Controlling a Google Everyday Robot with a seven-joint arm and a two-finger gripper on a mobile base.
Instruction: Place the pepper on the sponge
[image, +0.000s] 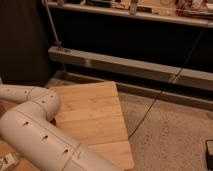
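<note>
Only my white arm (40, 130) shows, bent at an elbow over the left part of a light wooden tabletop (95, 115). The arm runs off the left edge of the camera view, so the gripper is out of view. A bit of something red, likely the pepper, shows beside the arm's elbow; the sponge can't be made out. A small pale object (7, 160) peeks out at the bottom left corner, too little of it showing to identify.
The wooden tabletop ends in a right edge near the middle of the view. Beyond it lies speckled floor (170, 135) with a thin dark cable (160, 95) running across. A long metal rail (135, 70) and a dark shelf unit stand behind.
</note>
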